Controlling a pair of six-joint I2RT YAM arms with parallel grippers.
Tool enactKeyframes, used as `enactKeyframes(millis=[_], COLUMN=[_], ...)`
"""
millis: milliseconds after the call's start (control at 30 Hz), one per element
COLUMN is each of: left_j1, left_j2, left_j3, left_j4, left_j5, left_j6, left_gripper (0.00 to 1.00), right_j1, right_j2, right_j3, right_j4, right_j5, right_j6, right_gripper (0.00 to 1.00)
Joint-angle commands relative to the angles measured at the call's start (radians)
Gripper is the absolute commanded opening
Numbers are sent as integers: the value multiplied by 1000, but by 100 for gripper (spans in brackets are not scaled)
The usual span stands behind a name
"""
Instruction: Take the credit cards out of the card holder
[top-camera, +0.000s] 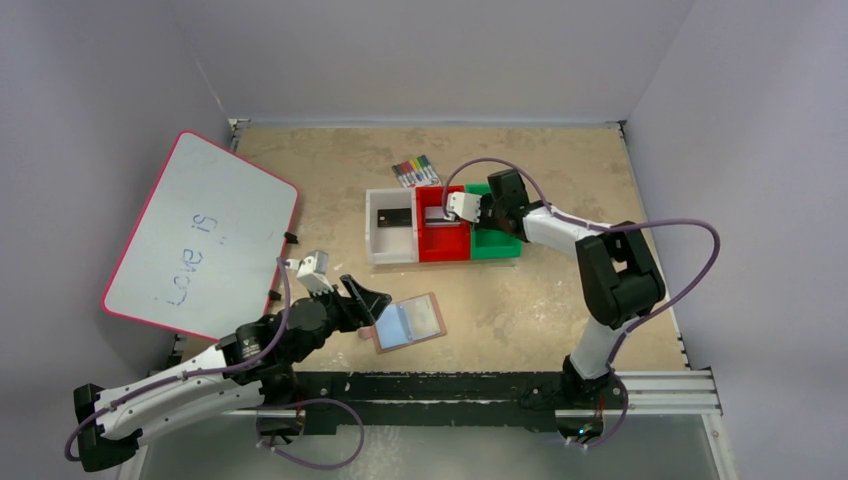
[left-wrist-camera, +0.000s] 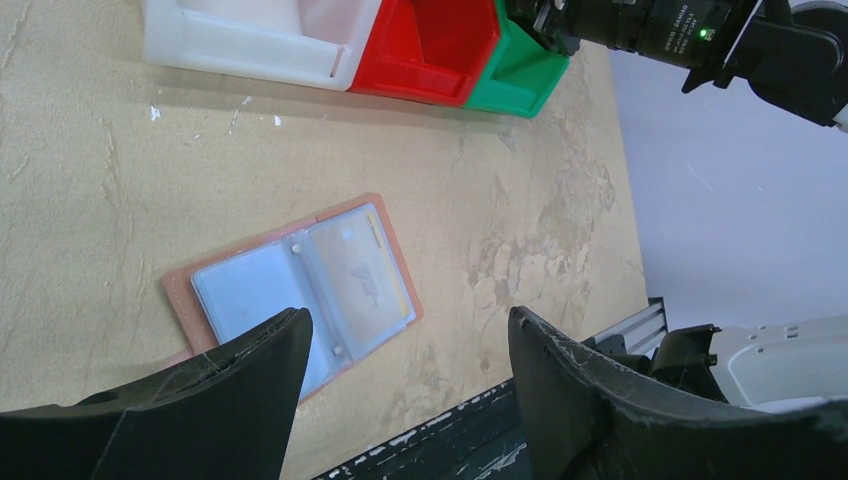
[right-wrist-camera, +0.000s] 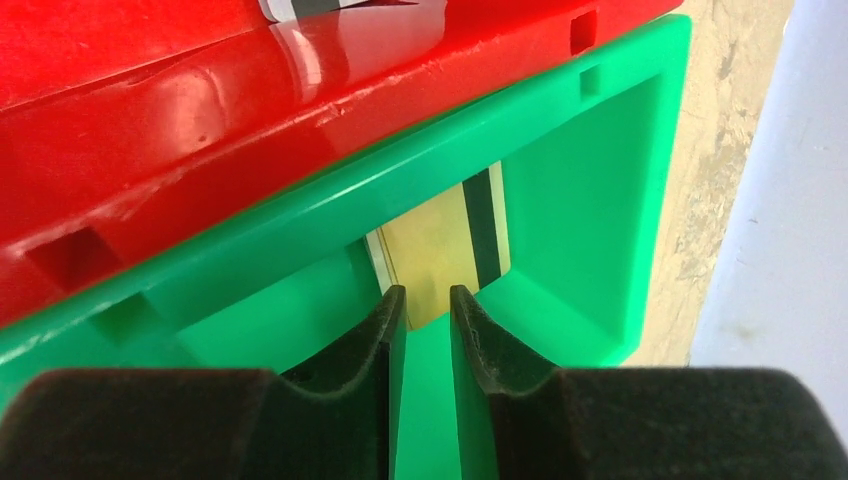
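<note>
The card holder (top-camera: 408, 322) lies open and flat on the table, with tan edges and two clear bluish pockets (left-wrist-camera: 300, 285). My left gripper (left-wrist-camera: 407, 315) hovers open well above the table at its left side, with nothing between its fingers. A gold credit card (right-wrist-camera: 445, 255) with a dark stripe leans inside the green bin (right-wrist-camera: 600, 200). My right gripper (right-wrist-camera: 428, 292) is over that bin with its jaws slightly apart. The card sits just past the tips, and nothing is gripped. A black card (top-camera: 392, 218) lies in the white bin (top-camera: 385, 250). A striped card (right-wrist-camera: 330, 8) shows in the red bin (right-wrist-camera: 150, 120).
The white, red (top-camera: 443, 245) and green (top-camera: 497, 245) bins stand in a row at mid-table. A pack of coloured markers (top-camera: 415, 170) lies behind them. A big red-rimmed whiteboard (top-camera: 200, 235) covers the left side. A black rail (top-camera: 480, 385) runs along the near edge.
</note>
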Motion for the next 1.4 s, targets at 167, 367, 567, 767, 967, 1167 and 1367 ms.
enactKeyframes(millis=[167, 367, 567, 767, 967, 1167, 1367], left_j1=[5, 5, 4, 4, 4, 5, 4], left_j2=[25, 62, 137, 232, 312, 402, 410], left_j3=[42, 40, 49, 71, 48, 66, 57], left_j4=[48, 41, -66, -152, -110, -158, -154], left_j5=[11, -11, -90, -125, -122, -139, -137], left_j6=[-16, -42, -126, -167, -183, -185, -187], left_gripper=[71, 71, 71, 69, 67, 66, 65], right_j1=[-6, -7, -6, -2, 211, 406, 475], right_j2=[-134, -338, -521, -683, -706, -640, -576], right_j3=[77, 69, -37, -337, -537, -554, -548], right_j4=[-1, 176, 98, 280, 401, 381, 358], right_j5=[-28, -31, -224, -447, -400, -236, -130], right_j6=[107, 550, 1226, 1690, 1880, 1960, 2040], right_gripper=[27, 34, 42, 51, 50, 49, 47])
